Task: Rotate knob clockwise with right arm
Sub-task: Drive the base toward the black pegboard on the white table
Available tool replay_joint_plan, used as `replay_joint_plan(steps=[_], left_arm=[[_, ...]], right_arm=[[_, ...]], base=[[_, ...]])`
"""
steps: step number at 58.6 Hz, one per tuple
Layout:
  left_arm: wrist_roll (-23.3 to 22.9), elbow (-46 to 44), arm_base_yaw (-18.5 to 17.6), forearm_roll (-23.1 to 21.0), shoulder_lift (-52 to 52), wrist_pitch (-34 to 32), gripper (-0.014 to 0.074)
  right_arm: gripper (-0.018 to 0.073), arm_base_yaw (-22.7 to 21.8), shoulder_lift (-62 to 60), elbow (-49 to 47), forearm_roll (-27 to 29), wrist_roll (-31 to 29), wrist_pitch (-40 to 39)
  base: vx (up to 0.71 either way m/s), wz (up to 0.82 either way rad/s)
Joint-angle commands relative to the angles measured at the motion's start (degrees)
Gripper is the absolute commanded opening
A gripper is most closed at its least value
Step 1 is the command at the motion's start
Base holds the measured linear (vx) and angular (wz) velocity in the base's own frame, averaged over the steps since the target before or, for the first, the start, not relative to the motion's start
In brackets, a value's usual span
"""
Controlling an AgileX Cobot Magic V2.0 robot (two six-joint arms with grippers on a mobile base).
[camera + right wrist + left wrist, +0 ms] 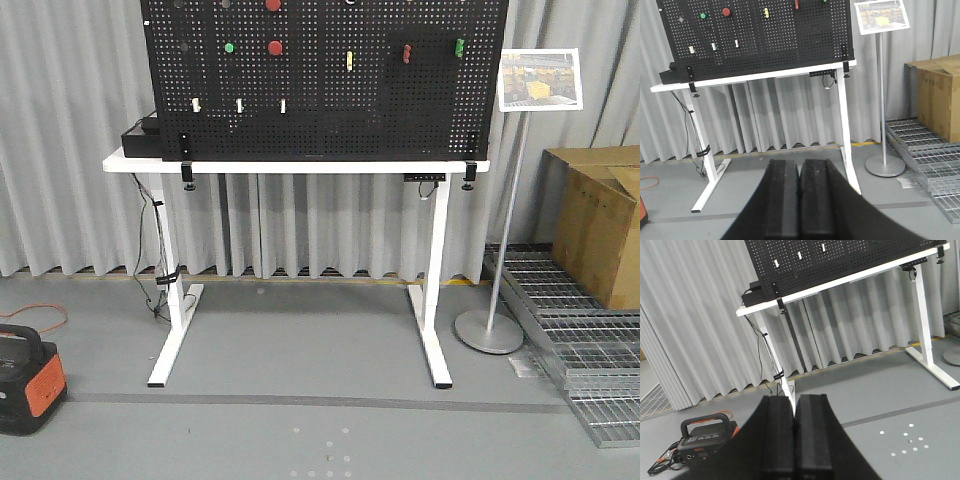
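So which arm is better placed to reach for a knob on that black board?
The right arm, probably. Its view faces the black board squarely, most of it in sight. The left arm looks at the board's left end from an angle. Both have shut jaws and are far from the board.

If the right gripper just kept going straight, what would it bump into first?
Probably nothing close: the right gripper aims under the white table, so likely the grey curtain behind. Depth is unclear.
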Motion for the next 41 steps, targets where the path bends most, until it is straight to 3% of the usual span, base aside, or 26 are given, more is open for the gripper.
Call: replay_joint_plan(steps=[1, 41], left_arm=[[-0.22, 0.92, -0.49, -0.26, 0.62, -4.75, -0.0006], [-0.22, 0.92, -0.49, -0.26, 0.62, -4.75, -0.0006]], right_arm=[[-0.0008, -0.26, -0.54, 0.45, -0.51, -0.23, -4.78], [-0.0008, -0.26, -0.54, 0.45, -0.51, -0.23, -4.78]], base=[[0.00, 0.00], [0.00, 0.01]])
